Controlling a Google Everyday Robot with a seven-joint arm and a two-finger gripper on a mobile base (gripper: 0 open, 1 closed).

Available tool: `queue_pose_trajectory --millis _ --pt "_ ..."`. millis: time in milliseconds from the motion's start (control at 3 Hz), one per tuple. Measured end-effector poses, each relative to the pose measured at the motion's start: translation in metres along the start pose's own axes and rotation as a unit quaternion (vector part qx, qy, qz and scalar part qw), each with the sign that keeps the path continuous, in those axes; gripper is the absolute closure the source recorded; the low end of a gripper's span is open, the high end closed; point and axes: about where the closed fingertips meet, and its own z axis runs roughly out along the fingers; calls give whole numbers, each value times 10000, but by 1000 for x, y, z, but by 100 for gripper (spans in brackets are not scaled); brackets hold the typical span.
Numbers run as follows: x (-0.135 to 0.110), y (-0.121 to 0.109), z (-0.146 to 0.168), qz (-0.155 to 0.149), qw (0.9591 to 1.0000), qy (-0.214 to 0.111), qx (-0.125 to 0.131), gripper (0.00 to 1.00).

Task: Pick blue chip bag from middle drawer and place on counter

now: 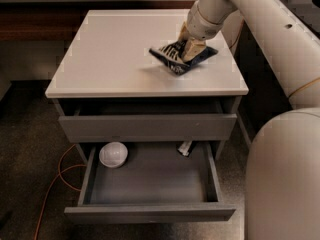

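Note:
The blue chip bag, dark navy with white lettering, is over the right half of the pale counter, its lower corner at or near the surface. My gripper comes down from the upper right and is opening at the bag's right part. Below, the middle drawer is pulled far out, and its grey floor shows.
A round white bowl sits in the drawer's back left corner, and a small dark and white object lies at its back right. The drawer above is slightly open. An orange cable trails on the floor at left. My arm fills the right side.

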Motion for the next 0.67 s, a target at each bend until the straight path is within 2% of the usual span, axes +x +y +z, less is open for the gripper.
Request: queue_pose_trajectory --millis 333,667 --pt "-2 0 1 -17 10000 16 -6 0" --pt "-2 0 1 -17 10000 16 -6 0"
